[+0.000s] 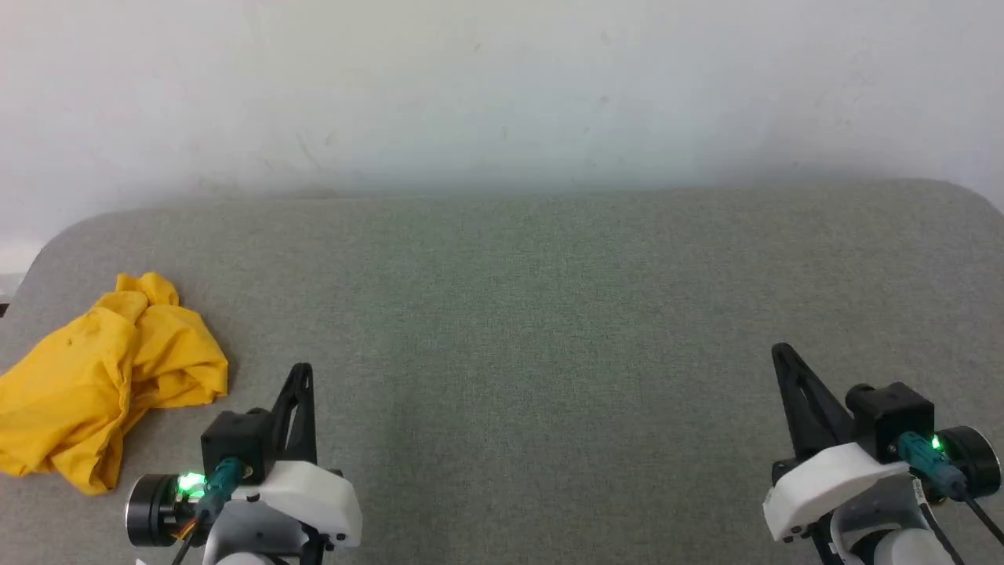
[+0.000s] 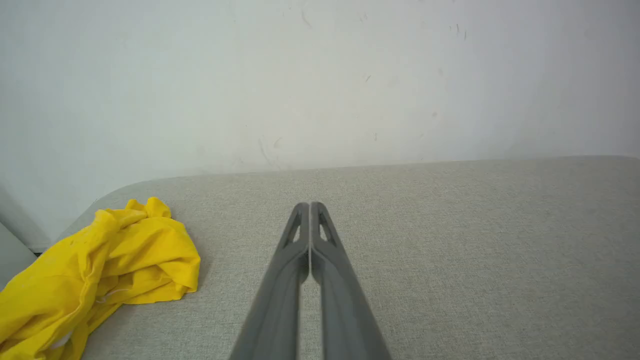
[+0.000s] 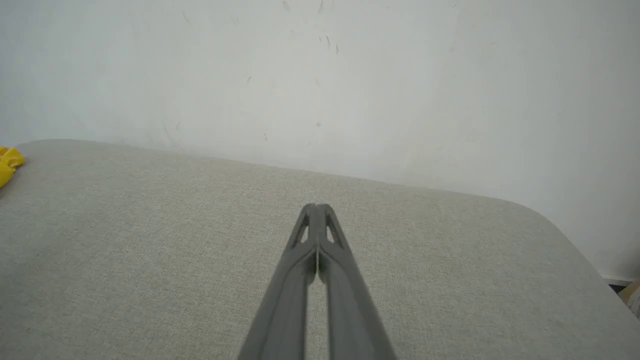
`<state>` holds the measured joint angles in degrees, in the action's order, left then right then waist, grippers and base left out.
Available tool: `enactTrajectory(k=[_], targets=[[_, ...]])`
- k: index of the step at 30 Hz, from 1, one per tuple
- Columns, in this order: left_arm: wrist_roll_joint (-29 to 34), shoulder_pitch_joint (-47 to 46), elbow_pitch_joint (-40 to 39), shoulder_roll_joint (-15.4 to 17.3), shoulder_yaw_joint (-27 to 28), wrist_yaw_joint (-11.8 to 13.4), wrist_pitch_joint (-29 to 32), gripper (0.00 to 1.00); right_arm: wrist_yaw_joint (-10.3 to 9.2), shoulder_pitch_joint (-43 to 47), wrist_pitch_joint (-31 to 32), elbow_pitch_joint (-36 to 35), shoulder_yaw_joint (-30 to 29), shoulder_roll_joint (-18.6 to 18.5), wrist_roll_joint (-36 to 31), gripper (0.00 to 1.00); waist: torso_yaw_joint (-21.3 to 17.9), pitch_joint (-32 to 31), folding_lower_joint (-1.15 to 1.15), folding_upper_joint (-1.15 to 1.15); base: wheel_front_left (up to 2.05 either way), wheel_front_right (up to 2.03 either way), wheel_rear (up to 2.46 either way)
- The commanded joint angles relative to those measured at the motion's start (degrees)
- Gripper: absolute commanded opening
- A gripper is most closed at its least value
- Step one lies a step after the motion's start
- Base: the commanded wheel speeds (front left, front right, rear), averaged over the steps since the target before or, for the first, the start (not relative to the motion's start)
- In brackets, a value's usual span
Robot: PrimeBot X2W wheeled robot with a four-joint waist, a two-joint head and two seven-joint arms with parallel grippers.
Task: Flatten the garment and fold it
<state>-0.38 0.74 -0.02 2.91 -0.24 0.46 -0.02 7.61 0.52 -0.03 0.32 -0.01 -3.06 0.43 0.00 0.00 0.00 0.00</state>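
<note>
The garment (image 1: 102,377) is a bright yellow T-shirt lying crumpled in a heap at the far left of the grey fabric table (image 1: 533,314); its print is hidden in the folds. My left gripper (image 1: 302,370) hovers just right of the heap, apart from it, fingers shut with nothing between them. In the left wrist view the garment (image 2: 100,270) lies left of the closed left gripper (image 2: 310,205). My right gripper (image 1: 778,349) is shut and empty at the lower right. In the right wrist view its tips (image 3: 317,206) meet, and a scrap of the garment (image 3: 7,162) peeks in at the left edge.
A pale wall (image 1: 502,94) rises directly behind the table's far edge. The table has rounded corners at far left (image 1: 70,231) and far right (image 1: 969,192). Wide bare tabletop stretches between the two grippers.
</note>
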Motion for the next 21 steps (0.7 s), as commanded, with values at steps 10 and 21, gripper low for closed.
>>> enactTrajectory(k=[10,21], targets=[[0.4,-0.7,0.0,0.0,0.2,-0.5,0.0,0.00,-0.12,-0.5,0.0,-0.3,0.0,0.2,-0.4,0.00,0.0,0.0,0.00,0.00,0.00,0.00,0.00],[0.4,-0.7,0.0,0.0,0.2,-0.5,0.0,0.00,-0.12,-0.5,0.0,-0.3,0.0,0.2,-0.4,0.00,0.0,0.0,0.00,0.00,0.00,0.00,0.00]])
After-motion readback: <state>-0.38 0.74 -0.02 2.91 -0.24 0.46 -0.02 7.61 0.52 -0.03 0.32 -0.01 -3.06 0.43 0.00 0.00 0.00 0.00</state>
